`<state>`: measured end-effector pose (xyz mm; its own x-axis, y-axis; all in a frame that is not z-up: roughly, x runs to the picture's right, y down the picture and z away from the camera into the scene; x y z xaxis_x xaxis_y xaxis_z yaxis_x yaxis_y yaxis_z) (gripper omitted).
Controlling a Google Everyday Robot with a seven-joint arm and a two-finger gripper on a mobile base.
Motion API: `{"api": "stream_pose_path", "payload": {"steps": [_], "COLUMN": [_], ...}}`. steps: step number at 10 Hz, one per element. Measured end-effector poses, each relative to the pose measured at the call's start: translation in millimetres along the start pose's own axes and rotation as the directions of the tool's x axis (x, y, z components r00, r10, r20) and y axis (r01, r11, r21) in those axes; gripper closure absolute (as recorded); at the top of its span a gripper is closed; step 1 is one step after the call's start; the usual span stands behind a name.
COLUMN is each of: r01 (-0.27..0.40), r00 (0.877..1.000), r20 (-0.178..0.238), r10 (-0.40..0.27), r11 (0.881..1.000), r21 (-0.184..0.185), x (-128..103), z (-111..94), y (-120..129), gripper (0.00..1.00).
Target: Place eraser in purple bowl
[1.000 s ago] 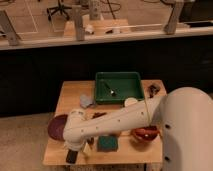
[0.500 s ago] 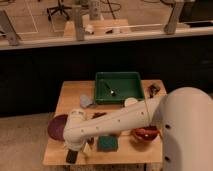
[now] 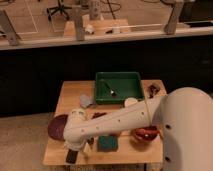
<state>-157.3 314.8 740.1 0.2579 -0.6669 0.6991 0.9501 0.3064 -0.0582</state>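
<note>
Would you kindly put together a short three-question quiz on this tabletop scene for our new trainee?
1. In the camera view, is the purple bowl on the left or the right side of the table?
2. The gripper is nearest to: A) the eraser; B) the green tray; C) the orange-red bowl.
3. True or false: the eraser already lies inside the purple bowl.

Key: 1. Left. 2. A. 3. False; the eraser is near the table's front edge, outside the bowl.
</note>
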Motion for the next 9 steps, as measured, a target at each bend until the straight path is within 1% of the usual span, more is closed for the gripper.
{"api": "stream_pose_path", "payload": {"steps": [7,8,9], "r01": [0.001,0.001,0.001], "r00": [1.000,1.000,1.000], "r20": [0.001,0.002,0.002], "r10": [-0.001,-0.001,-0.001], "r11": [1.000,1.000,1.000], "r21": [-0.001,-0.001,-0.001], "x": [-0.6,-0.6,-0.6], "z": [0.5,0.6,0.6], "y": [-0.2,-0.2,-0.2], "gripper": [0.20,0.24,0.32]}}
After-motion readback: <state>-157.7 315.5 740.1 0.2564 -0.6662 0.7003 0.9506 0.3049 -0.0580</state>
